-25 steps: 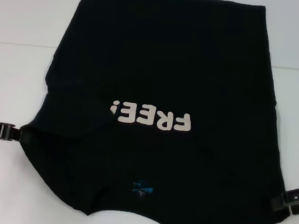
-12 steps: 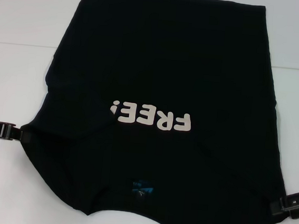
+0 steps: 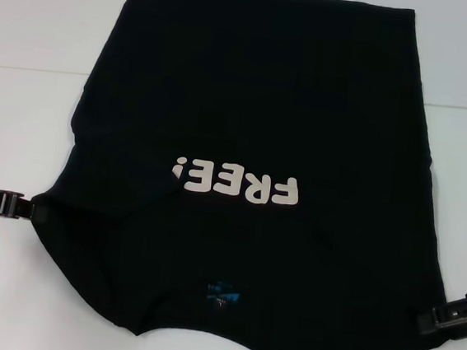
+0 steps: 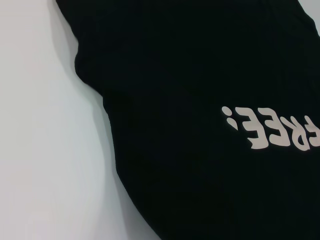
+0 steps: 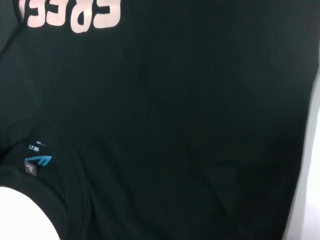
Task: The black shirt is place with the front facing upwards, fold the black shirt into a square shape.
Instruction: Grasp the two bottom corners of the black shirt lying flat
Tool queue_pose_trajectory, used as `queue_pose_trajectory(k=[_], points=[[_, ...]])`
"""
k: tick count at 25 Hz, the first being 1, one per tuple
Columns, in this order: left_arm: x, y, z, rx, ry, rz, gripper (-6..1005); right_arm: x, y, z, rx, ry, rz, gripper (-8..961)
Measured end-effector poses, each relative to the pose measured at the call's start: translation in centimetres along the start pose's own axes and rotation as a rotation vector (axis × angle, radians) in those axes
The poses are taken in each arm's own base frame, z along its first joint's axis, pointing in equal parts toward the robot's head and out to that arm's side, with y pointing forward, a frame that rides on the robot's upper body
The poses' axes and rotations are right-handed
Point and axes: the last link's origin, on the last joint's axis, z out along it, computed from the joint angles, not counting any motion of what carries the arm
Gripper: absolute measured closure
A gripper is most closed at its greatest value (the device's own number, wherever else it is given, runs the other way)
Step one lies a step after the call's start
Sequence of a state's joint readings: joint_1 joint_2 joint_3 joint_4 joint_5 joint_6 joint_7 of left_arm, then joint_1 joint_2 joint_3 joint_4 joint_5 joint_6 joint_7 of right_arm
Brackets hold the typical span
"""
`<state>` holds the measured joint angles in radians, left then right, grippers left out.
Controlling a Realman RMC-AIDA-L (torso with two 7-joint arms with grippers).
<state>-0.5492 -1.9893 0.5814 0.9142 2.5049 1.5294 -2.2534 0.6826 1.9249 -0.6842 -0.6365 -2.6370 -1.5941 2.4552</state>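
Between both tools — left tool [image 3: 23,207], right tool [image 3: 439,320] — lies the black shirt [image 3: 255,127].

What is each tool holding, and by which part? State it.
The left tool meets the black shirt at its left sleeve edge, the right tool at its right edge; whether either actually grips cannot be told.

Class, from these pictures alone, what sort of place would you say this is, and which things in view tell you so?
Probably a robot lab or test bench, not a home: a bare white table, one black shirt spread flat on it, and the left gripper and right gripper at its two sides.
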Motion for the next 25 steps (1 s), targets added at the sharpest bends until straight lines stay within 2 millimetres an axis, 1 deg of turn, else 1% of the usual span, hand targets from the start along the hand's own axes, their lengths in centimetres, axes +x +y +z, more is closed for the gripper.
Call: queue_pose_trajectory(k=[25], points=[[0.1, -0.03, -0.05, 0.002, 0.002, 0.002, 982, -0.12, 0.06, 0.22, 0.003, -0.007, -0.002, 150]])
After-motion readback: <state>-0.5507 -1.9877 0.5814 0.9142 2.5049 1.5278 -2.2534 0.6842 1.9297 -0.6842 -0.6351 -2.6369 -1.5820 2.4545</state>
